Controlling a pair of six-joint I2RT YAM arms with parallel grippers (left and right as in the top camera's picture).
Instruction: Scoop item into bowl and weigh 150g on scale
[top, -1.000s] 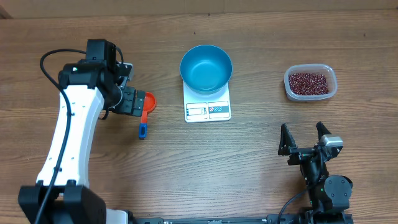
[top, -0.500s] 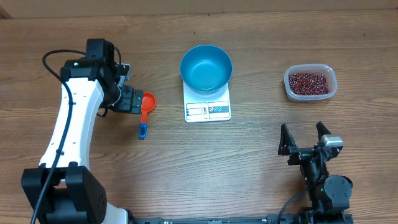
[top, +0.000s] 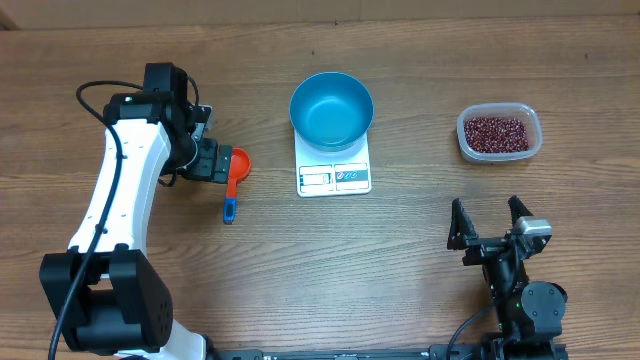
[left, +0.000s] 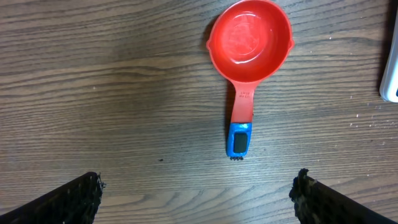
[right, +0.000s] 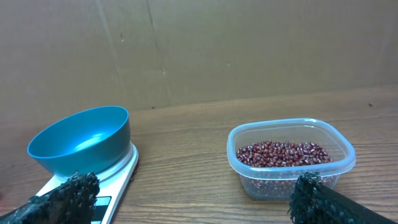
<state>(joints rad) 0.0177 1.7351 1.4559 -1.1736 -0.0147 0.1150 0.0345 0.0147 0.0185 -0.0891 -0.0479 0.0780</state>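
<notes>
- I have the left arm (top: 120, 200) reaching from the near left edge toward the far side, its wrist bent toward the right.
- I read the left gripper (top: 218, 162) as spread wide and holding nothing.
- The right arm (top: 522, 295) sits folded at the near right.
- The right gripper (top: 487, 218) points far, its jaws wide apart and empty.

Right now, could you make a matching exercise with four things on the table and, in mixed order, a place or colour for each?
Things: 1 bowl; 2 beans; 3 scoop; 4 scale.
Descriptions: a in the clear tub; b under the bowl; c empty, on the scale; d red, blue handle end.
Pairs: 1-c; 2-a; 3-d; 4-b.
</notes>
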